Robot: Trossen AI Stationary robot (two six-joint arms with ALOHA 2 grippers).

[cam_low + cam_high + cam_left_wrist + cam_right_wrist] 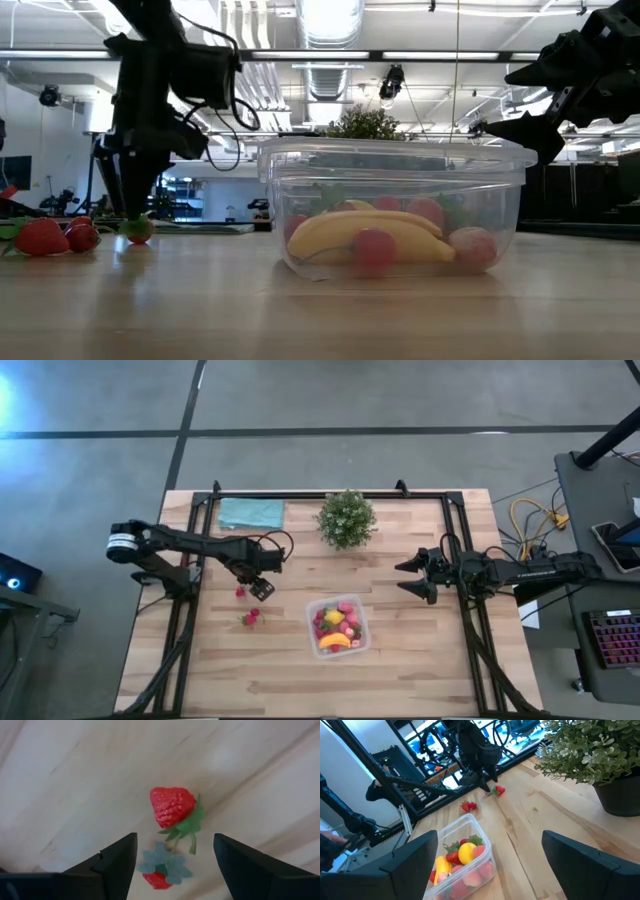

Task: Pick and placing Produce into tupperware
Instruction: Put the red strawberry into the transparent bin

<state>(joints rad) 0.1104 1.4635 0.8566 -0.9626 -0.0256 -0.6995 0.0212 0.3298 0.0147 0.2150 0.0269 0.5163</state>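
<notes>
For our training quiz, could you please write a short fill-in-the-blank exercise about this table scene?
1. The yellow banana lies inside the clear ____.
2. The left gripper hovers with open jaws over a red ____ on the table.
3. The teal cloth lies flat beside the potted ____.
4. The right gripper, jaws open, holds ____.

Missing words: tupperware; strawberry; plant; nothing
</notes>
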